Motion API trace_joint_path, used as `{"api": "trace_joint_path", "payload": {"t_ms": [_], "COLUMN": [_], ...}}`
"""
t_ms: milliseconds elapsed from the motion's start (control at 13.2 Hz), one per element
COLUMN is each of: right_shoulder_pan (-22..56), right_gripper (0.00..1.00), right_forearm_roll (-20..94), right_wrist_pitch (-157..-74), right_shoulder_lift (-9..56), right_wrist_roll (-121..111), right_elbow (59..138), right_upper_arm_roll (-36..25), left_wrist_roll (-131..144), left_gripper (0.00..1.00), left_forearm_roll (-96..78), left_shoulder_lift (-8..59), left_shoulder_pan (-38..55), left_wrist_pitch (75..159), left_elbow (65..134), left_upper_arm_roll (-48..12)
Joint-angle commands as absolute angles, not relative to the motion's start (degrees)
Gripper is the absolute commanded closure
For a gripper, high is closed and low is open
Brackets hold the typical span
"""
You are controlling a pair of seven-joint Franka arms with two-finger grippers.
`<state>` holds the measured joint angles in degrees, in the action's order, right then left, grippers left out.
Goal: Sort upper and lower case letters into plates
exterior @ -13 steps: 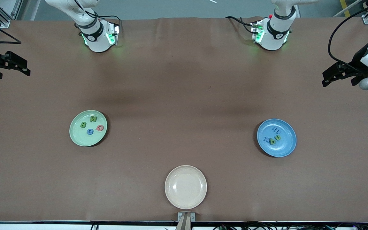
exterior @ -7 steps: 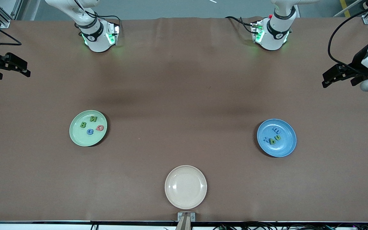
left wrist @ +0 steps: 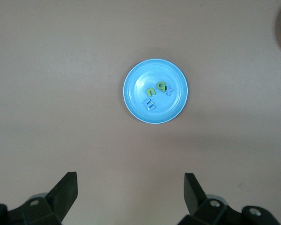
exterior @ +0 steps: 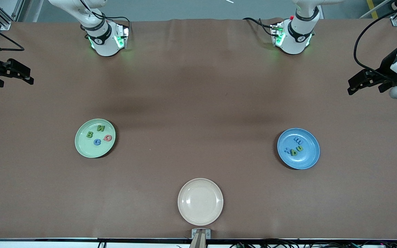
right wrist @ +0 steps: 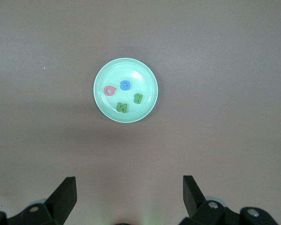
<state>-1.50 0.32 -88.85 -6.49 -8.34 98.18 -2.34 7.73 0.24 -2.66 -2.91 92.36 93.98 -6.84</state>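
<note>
A pale mint green plate (exterior: 83, 147) (right wrist: 145, 77) holds upper case letters: green B (exterior: 89, 134), green N (exterior: 101, 128), blue C (exterior: 97, 141) and a red one (exterior: 108, 138) (right wrist: 109, 90). A blue plate (exterior: 311, 156) (left wrist: 136, 77) holds lower case letters: a blue m (exterior: 297, 140), green u (exterior: 299, 148), another green one (exterior: 293, 152) and a blue x (exterior: 287, 150). My right gripper (exterior: 30, 77) (right wrist: 129, 179) hangs open and empty over the table's edge at the right arm's end. My left gripper (exterior: 350, 86) (left wrist: 131, 177) hangs open and empty at the left arm's end.
A cream-beige plate (exterior: 200, 201) with nothing in it lies near the table's front edge, nearer to the front camera than both other plates. The two arm bases (exterior: 105, 38) (exterior: 293, 36) stand along the back edge. Cables hang by the left gripper.
Both grippers have shifted only very slightly in place. The plates and the letters have not moved.
</note>
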Motion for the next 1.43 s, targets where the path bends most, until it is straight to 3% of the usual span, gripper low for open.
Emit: {"api": "trace_joint_path", "payload": {"t_ms": [0,1358], "right_shoulder_pan": [-1.8,-2.2], "right_gripper": [0.00,0.00], "right_forearm_roll": [1.2,2.2], "right_wrist_pitch": [-88.8,-89.1], "right_shoulder_lift": [-5.7,-4.7], "right_wrist_roll": [-7.4,-7.1], "right_elbow": [97.2,96.7], "right_upper_arm_roll": [-2.5,-2.7], "left_wrist_roll": [7.6,4.5], "left_gripper": [0.00,0.00], "left_forearm_roll": [0.5,0.4], "left_shoulder_lift": [-2.4,-2.2], "left_shoulder_pan": [-3.1,-3.1], "left_wrist_pitch": [92.5,91.7], "left_elbow": [93.3,92.2], "left_upper_arm_roll": [-6.9,-6.9]}}
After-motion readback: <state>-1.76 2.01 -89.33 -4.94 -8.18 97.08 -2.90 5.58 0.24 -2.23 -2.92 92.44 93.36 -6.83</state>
